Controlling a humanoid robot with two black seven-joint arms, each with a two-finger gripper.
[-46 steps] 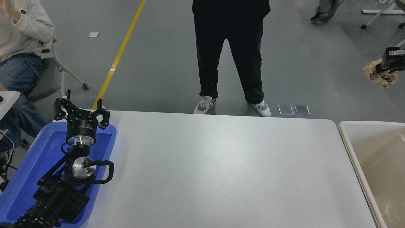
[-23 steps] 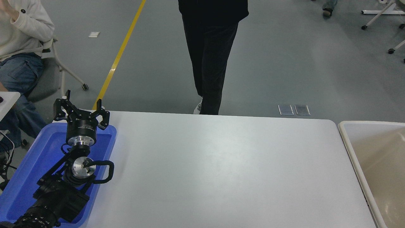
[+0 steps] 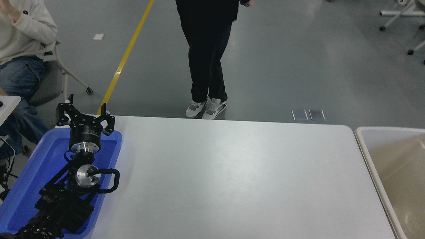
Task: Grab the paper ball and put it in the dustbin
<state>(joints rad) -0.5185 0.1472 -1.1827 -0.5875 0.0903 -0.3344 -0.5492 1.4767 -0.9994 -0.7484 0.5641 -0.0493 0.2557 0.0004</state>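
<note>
The cream-white dustbin (image 3: 368, 149) stands at the table's right edge, its beige inside partly in view. The paper ball is out of view. My right arm and gripper are out of view. My left gripper (image 3: 85, 113) is parked at the lower left above the blue tray (image 3: 33, 169), its fingers spread open and empty.
A person in black trousers and white sneakers (image 3: 206, 49) stands just beyond the table's far edge. A seated person (image 3: 20, 43) on a wheeled chair is at the upper left. The white table (image 3: 232, 179) spans the middle.
One second ago my right gripper held the paper ball at the right edge; both have left the view. The standing person has stepped to the left.
</note>
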